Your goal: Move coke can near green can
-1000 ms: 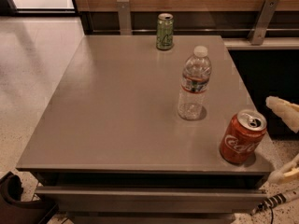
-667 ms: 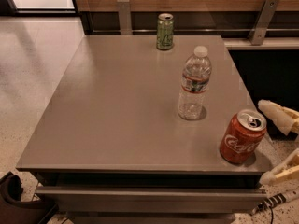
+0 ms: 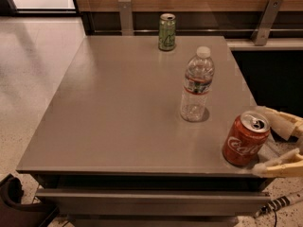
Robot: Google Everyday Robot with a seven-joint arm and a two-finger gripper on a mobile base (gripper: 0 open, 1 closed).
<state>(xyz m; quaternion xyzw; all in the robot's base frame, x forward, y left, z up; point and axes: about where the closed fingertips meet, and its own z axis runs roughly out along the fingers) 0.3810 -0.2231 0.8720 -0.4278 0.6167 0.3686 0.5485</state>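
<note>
The red coke can [image 3: 245, 139] stands upright at the front right corner of the grey table [image 3: 118, 112]. The pale green can [image 3: 166, 31] stands upright at the table's far edge, far from the coke can. My gripper [image 3: 265, 138] is at the right edge of the view, open, with one cream finger [image 3: 279, 121] behind the coke can and the other [image 3: 279, 166] in front of it. The fingers lie on both sides of the can's right part and do not visibly press on it.
A clear plastic water bottle [image 3: 196, 85] stands upright between the two cans, right of the table's middle. A wooden wall with metal brackets [image 3: 125, 15] runs behind the table. A dark object [image 3: 14, 205] sits on the floor at front left.
My gripper has moved left toward the coke can, so its fingers now reach along both sides of it. The cans and bottle have not moved.
</note>
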